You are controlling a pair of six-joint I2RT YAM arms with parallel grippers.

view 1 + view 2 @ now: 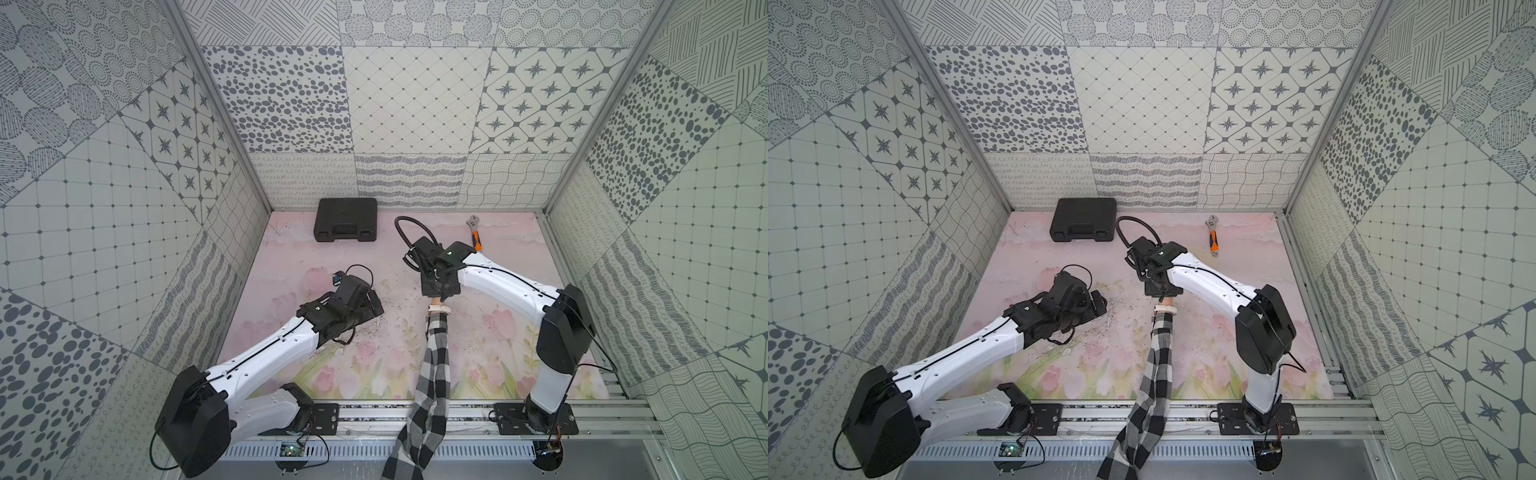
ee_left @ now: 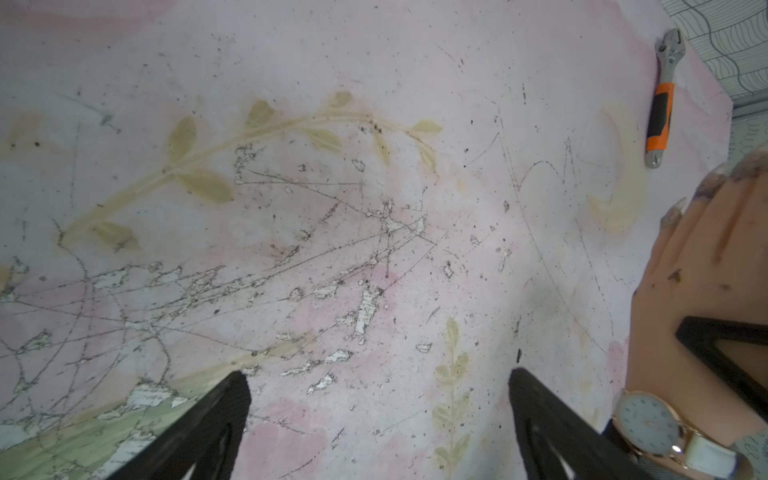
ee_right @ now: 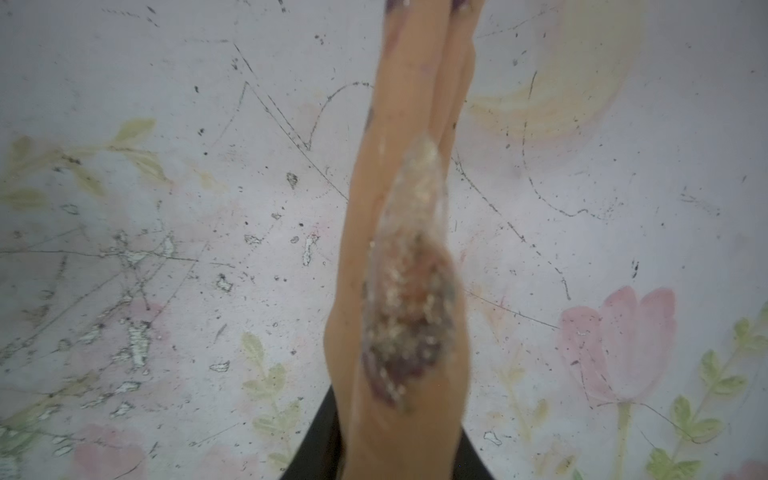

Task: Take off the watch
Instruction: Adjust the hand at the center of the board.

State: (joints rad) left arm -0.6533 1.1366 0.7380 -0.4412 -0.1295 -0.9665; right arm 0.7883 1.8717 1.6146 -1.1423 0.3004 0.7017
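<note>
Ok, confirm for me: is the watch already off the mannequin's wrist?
No, the watch is strapped around the wrist of the mannequin hand.

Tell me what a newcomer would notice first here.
A mannequin hand in a checked sleeve stretches over the middle of the scuffed floral mat, a white-dialled watch on its wrist. The hand sits between the jaws of the right gripper, while the left gripper hangs open beside it. At the back lie a black case and an orange-handled wrench.
</note>
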